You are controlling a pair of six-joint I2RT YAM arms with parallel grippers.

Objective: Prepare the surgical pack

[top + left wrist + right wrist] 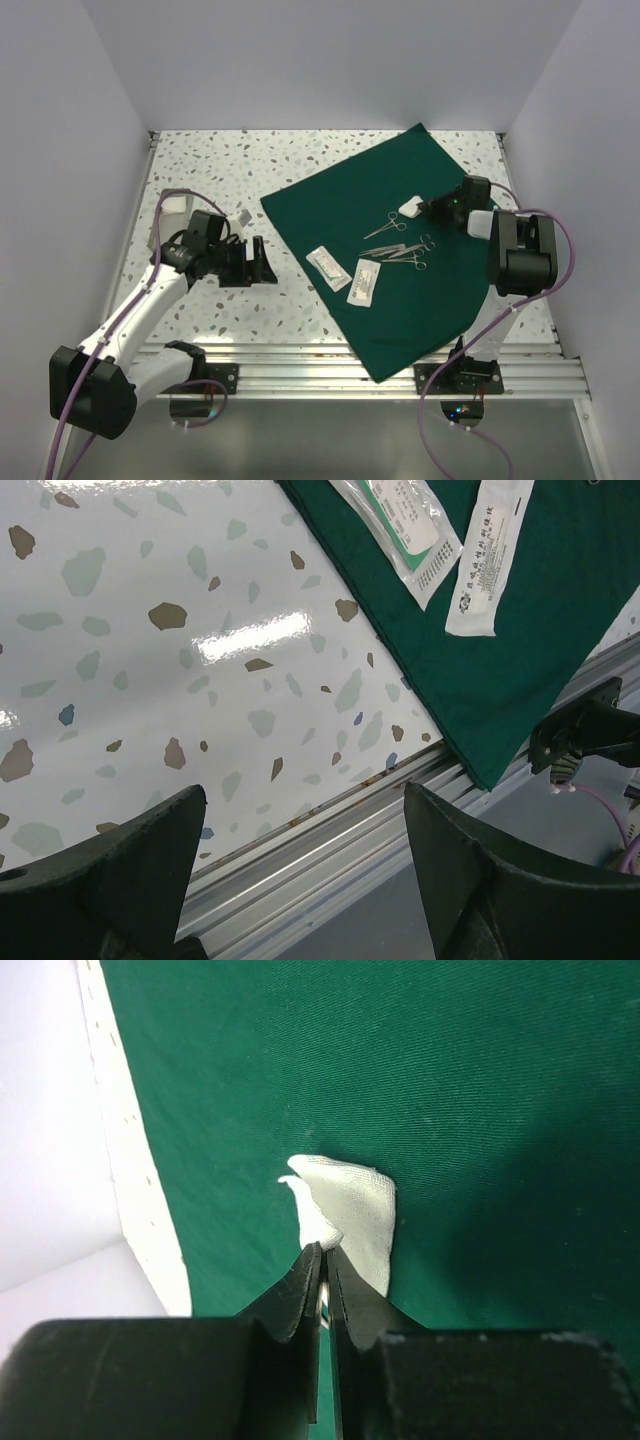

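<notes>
The surgical pack's dark green drape [340,195] lies spread flat on the speckled table, turned like a diamond. On it rest silver scissor-like instruments [400,245], two white packets [327,262] [364,281] and a small white gauze pad [410,208]. My right gripper [432,210] is down at the pad. In the right wrist view its tips [325,1250] are shut on a raised fold of the gauze pad [355,1210], over the drape [480,1090]. My left gripper [262,262] hovers open over bare table, left of the drape [520,650], nothing between its fingers [305,810].
An aluminium rail [380,365] runs along the table's front edge, and the drape's near corner hangs over it. Small white objects [240,216] [175,203] sit by the left arm. White walls close in the back and both sides.
</notes>
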